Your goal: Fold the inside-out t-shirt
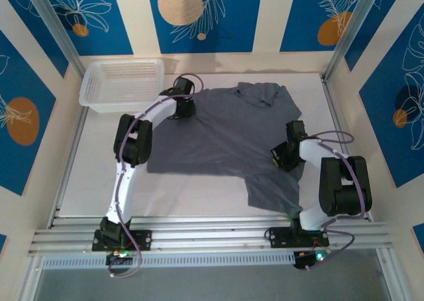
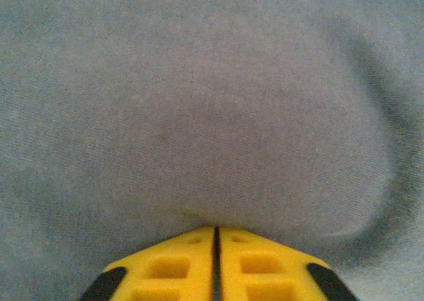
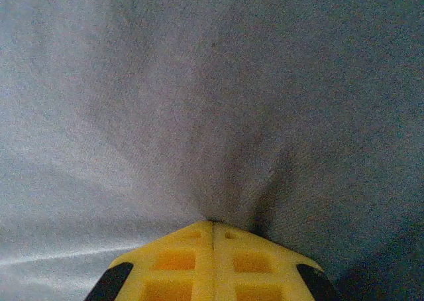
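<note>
The inside-out t-shirt (image 1: 225,132) lies spread over the middle of the white table, dark slate-grey, with a bunched part at its far edge and a flap hanging toward the near right. My left gripper (image 1: 180,110) rests on the shirt's far left corner. In the left wrist view its yellow fingers (image 2: 179,268) are pressed together at the tip (image 2: 216,228), with grey fabric (image 2: 199,102) bulging out from them. My right gripper (image 1: 282,156) sits at the shirt's right edge. It is shut at the tip (image 3: 213,223), where creases in the cloth (image 3: 199,102) converge.
A white plastic basket (image 1: 122,82) stands at the far left corner, just beyond the left gripper. Bare white table (image 1: 93,175) lies to the left of the shirt. Metal frame posts and patterned walls close in the sides and back.
</note>
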